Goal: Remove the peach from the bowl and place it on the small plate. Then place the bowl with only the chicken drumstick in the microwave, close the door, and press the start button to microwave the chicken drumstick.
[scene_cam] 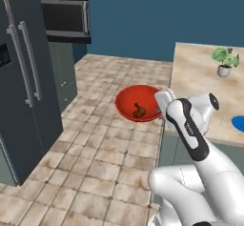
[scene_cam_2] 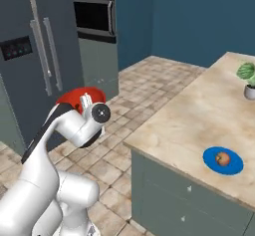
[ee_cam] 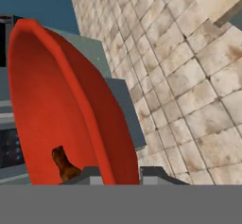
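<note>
The bowl [scene_cam: 138,103] is held up in the air over the tiled floor [scene_cam: 95,144], clear of the counter [scene_cam: 200,84], and the drumstick [scene_cam: 139,110] lies inside it near the bottom (nothing else shows in the bowl). In the hand view the bowl's rim [ee_cam: 101,138] runs down between the two fingertips, with the drumstick [ee_cam: 64,164] just inside the wall. The gripper [scene_cam: 161,109] is clamped on the bowl's rim at the side nearest the counter, its jaws drawn narrow on the thin edge. From the right base view the bowl [scene_cam_2: 74,98] shows as a red arc behind the wrist.

The peach [scene_cam_2: 223,158] sits on the plate [scene_cam_2: 211,163], which lies flat on the counter near its front edge. A potted plant [scene_cam: 225,61] stands farther back on the same counter, well apart from the plate.

The microwave [scene_cam: 66,17] is set into the wall units beyond the fridge [scene_cam: 24,77], its door [scene_cam_2: 94,16] standing open.
</note>
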